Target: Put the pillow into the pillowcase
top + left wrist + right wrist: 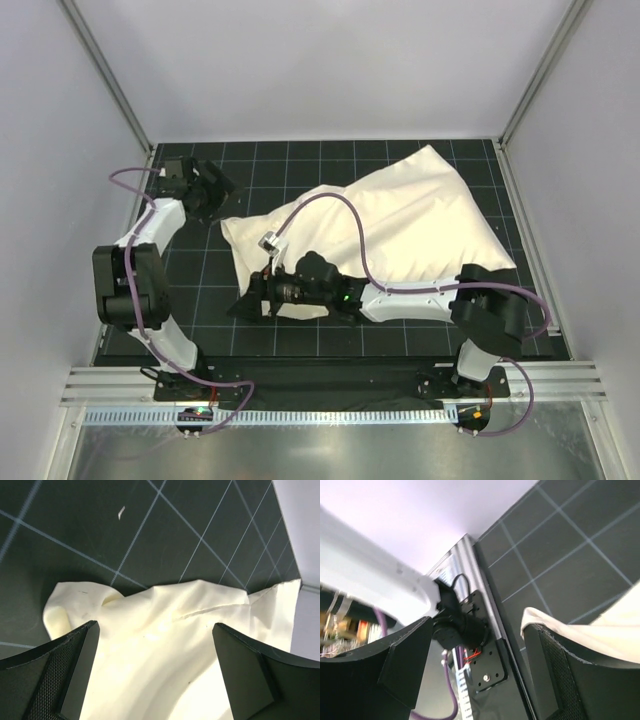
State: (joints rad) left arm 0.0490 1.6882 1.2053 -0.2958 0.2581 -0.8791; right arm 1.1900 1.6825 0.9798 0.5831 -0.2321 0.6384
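Sprawling across the dark gridded surface [200,275], the pillowcase [400,220] runs from the far right corner down to a thin, wrinkled end near the middle left. Its far part looks plump, but whether the pillow sits inside cannot be told. The left arm [160,225] reaches along the left side, and the left jaws stand wide by that limp end. In the left wrist view the cloth's corner spreads across the gap between the two black fingers [65,675], lying on the surface, though whether either finger touches it is unclear. The right arm [400,300] stretches leftward over the near edge of the pillowcase. The right jaws are wide as well, gripping nothing — an edge of cloth shows just beside one finger [570,680], while the gap between them looks out on bare grid and the metal rail [482,580].
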